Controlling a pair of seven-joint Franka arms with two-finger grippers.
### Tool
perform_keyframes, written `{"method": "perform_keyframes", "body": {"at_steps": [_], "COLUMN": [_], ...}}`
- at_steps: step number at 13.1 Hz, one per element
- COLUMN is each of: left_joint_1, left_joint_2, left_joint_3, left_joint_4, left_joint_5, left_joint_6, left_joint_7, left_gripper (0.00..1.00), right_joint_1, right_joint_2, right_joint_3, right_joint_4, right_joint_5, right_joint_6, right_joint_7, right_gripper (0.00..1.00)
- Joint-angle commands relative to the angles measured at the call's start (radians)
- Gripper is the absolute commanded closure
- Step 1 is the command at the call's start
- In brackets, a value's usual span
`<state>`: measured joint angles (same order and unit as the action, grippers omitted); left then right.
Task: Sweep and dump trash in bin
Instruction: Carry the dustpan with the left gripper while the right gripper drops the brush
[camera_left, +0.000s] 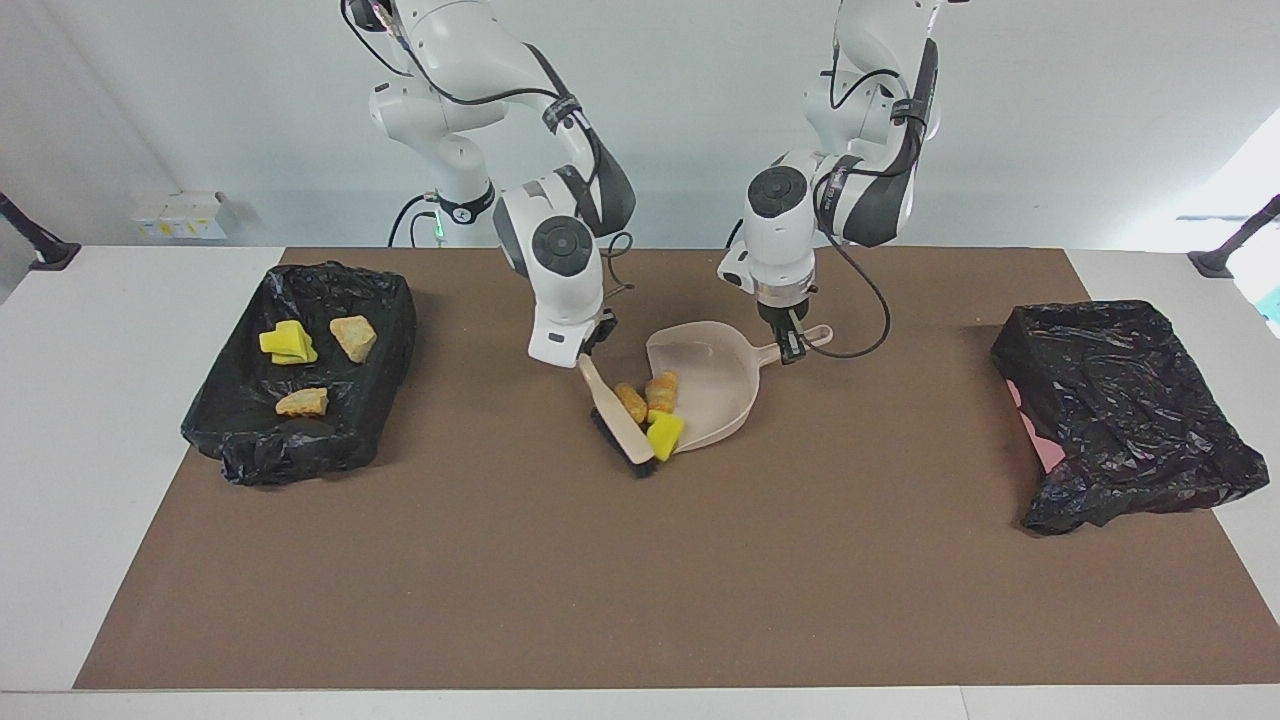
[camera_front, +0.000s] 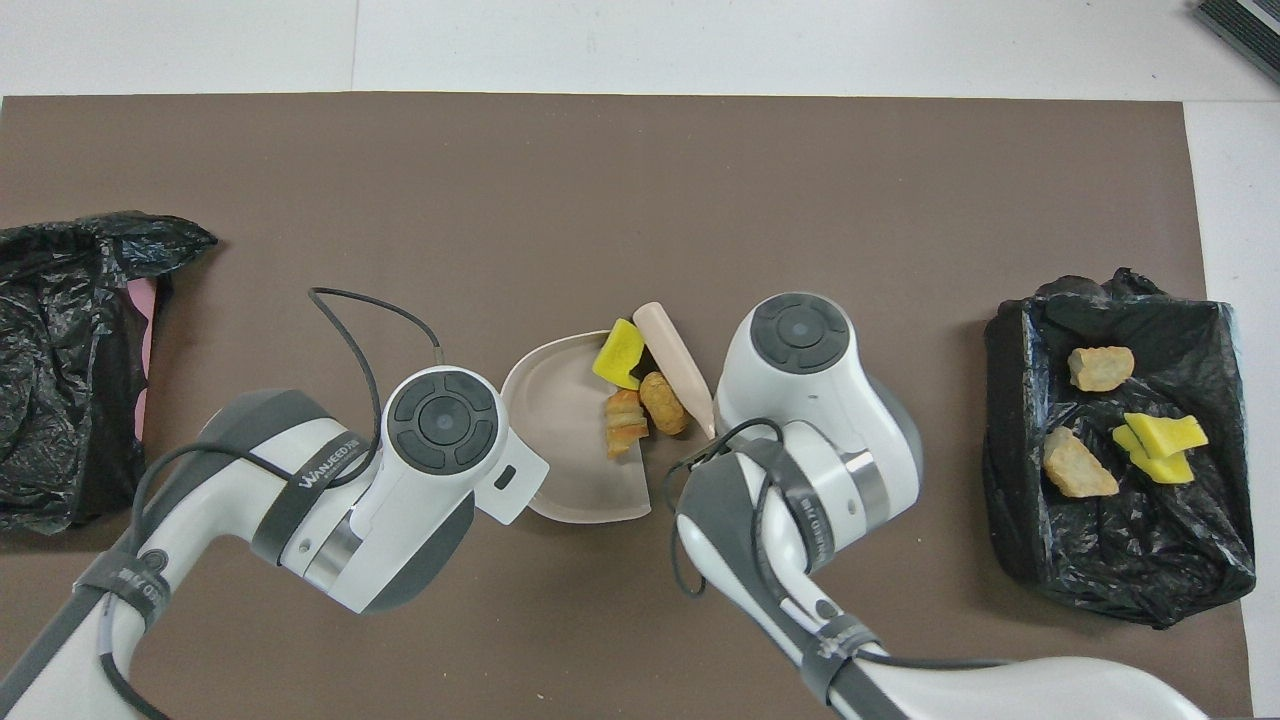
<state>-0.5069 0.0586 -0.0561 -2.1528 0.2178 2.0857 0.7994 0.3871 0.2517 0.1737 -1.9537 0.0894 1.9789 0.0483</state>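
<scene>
The beige dustpan (camera_left: 705, 358) lies on the brown mat at mid table and also shows in the overhead view (camera_front: 560, 415). My left gripper (camera_left: 793, 341) is shut on its handle. My right gripper (camera_left: 591, 353) is shut on the beige brush (camera_left: 612, 405), whose black bristles press at the pan's mouth. The brush also shows in the overhead view (camera_front: 676, 364). Three trash bits sit at the mouth: a yellow sponge chunk (camera_left: 664, 434) (camera_front: 618, 352) and two golden-brown lumps (camera_left: 631, 402) (camera_left: 662, 390). More trash lies in the black-lined bin (camera_left: 392, 305): yellow sponge (camera_left: 288, 343) and two tan lumps (camera_left: 353, 337) (camera_left: 302, 402).
That bin (camera_front: 1010, 345) stands at the right arm's end of the table. A second bin covered by a black bag (camera_left: 1120, 400) (camera_front: 60, 350) stands at the left arm's end, with pink showing at one side. The left arm's own cable loops in the air near its gripper.
</scene>
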Motion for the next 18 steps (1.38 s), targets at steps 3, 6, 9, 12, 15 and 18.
{"method": "perform_keyframes", "body": {"at_steps": [3,6,9,12,15,18], "left_joint_1": [-0.019,0.005,0.057,0.137,0.234,0.342], "left_joint_2": [-0.025,-0.020,0.016,0.017,0.023,0.024], "left_joint_3": [0.007,0.008,0.009,0.009,0.010,0.010], "left_joint_4": [-0.068,-0.073,-0.021,0.031,0.144,0.253], "left_joint_5": [0.000,-0.047,-0.075,-0.115,-0.155,-0.202], "left_joint_6": [0.066,0.103,0.102,0.080,-0.019,-0.111], "left_joint_7": [-0.098,-0.086,-0.021,0.114,0.294,0.438], "left_gripper": [1.00,1.00,1.00,1.00,1.00,1.00], "right_joint_1": [0.113,0.050,-0.002,0.019,0.047,0.146], "right_joint_2": [-0.016,-0.099,-0.230,-0.302,-0.385,-0.391], "right_joint_3": [0.000,-0.010,-0.010,0.000,0.000,0.000], "right_joint_4": [0.015,0.048,0.047,0.004,-0.147,-0.232], "right_joint_5": [0.087,0.089,0.090,0.090,0.146,0.182], "right_joint_6": [-0.030,-0.136,-0.273,-0.318,-0.200,-0.125], "right_joint_7": [0.166,0.177,0.188,0.394,0.406,0.470], "right_gripper": [1.00,1.00,1.00,1.00,1.00,1.00]}}
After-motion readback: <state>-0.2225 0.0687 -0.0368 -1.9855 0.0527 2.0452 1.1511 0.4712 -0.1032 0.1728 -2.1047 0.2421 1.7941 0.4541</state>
